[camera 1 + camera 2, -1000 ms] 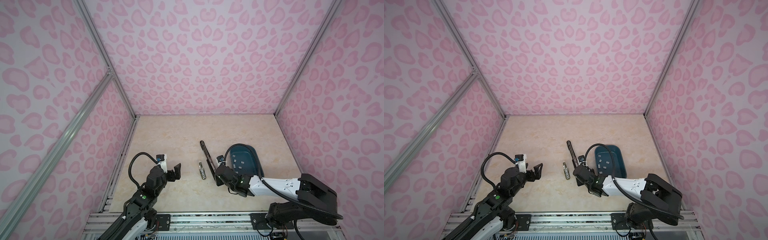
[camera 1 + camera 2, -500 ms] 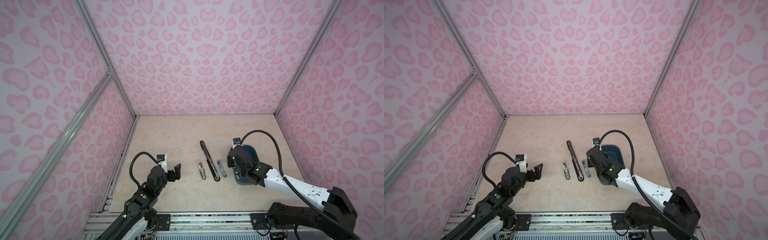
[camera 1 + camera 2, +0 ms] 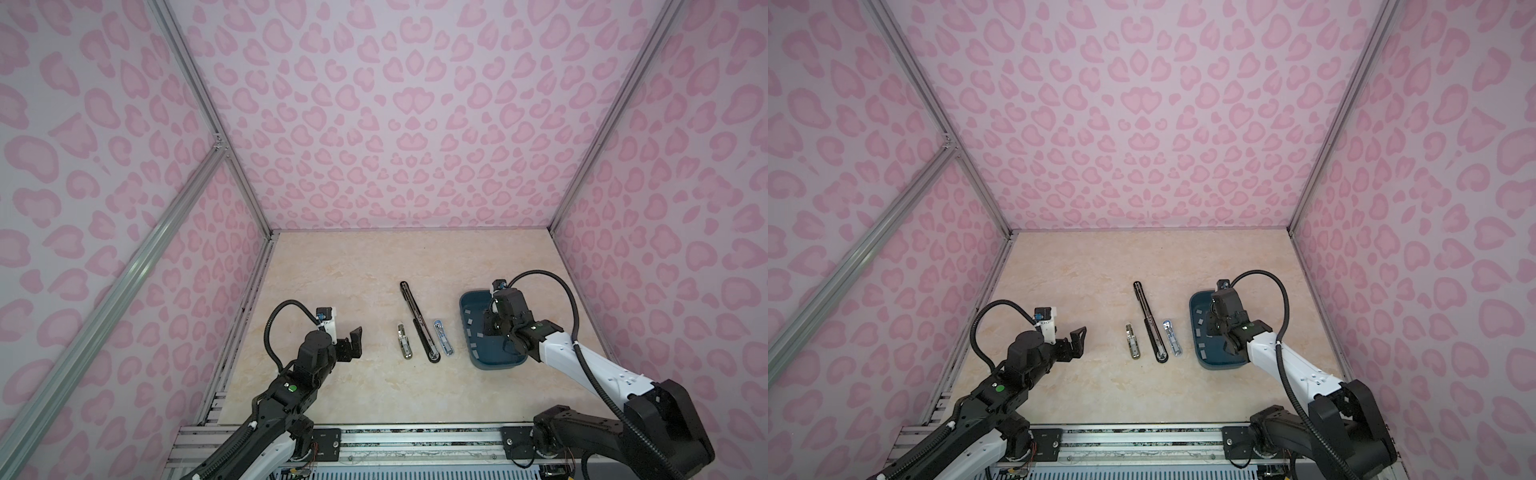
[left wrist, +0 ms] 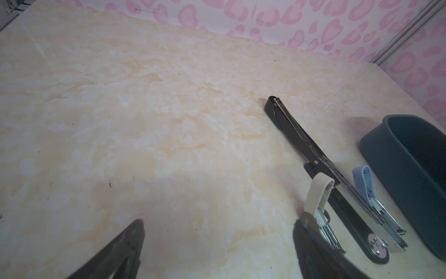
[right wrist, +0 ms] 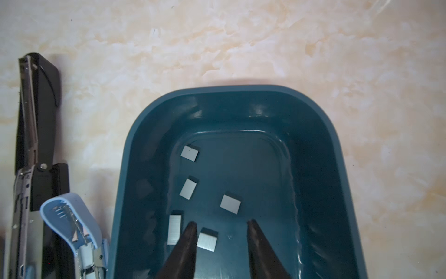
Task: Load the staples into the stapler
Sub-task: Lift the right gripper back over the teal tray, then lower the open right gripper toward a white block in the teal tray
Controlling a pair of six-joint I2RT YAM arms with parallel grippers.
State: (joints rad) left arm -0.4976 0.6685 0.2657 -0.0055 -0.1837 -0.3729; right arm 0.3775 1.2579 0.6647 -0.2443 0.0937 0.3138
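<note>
Several pale grey staples (image 5: 188, 189) lie loose in a dark teal tray (image 3: 494, 366). My right gripper (image 5: 221, 222) hangs above the tray, open and holding nothing. One staple strip (image 5: 207, 242) lies on the tray floor below its fingers. Left of the tray, a long black stapler (image 3: 417, 322) lies opened out flat, between a small blue stapler (image 3: 443, 338) and a small beige stapler (image 3: 404, 340), both with their lids up. My left gripper (image 4: 218, 221) is wide open and empty, well above the table left of the beige stapler (image 4: 317, 193).
Pink patterned walls close in the marble table on three sides. The tray (image 3: 1221, 365) sits near the right wall. Bare tabletop (image 3: 374, 257) stretches behind the staplers and in front of them toward the metal rail (image 3: 407, 432).
My right gripper has moved right, from the near end of the black stapler to over the tray, and its jaws have widened. The blue stapler has come into view. The left arm has not moved.
</note>
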